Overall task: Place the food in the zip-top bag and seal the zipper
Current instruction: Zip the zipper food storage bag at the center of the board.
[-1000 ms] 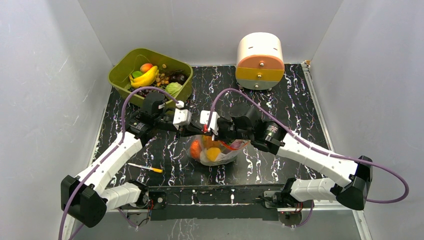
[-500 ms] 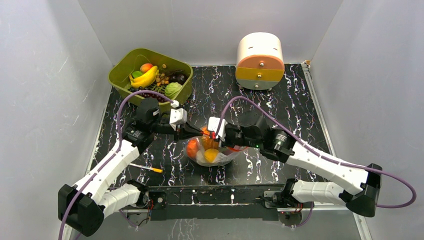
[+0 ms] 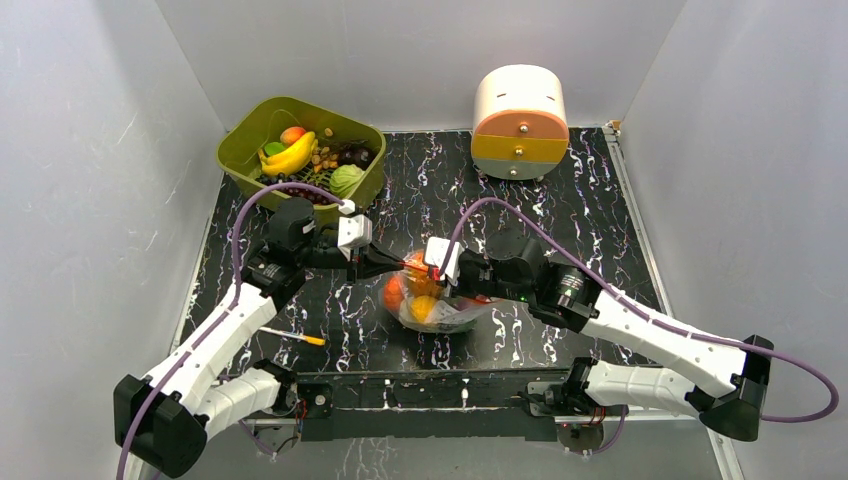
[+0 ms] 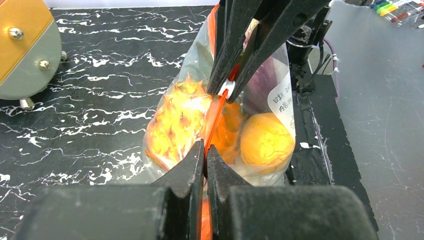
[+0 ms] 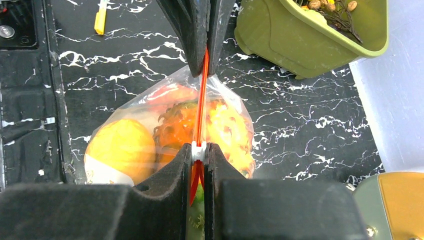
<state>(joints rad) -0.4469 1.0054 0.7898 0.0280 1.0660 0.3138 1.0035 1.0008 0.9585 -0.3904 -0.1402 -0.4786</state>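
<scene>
Top view, table centre, slightly toward 6 o'clock: clear crinkly plastic zip-top bag, stuffed with orange and yellow plastic toy food. Stretched taut along bag's 12 o'clock edge: thin red-orange zipper strip. Clenched on strip's 10 o'clock end with left gripper; clenched on white slider tab with right gripper. Judging filling done, sealing midway; sealed length unclear. Left to do: finish slide, release. More toy pieces at 11 o'clock in olive-green plastic bin.
</scene>
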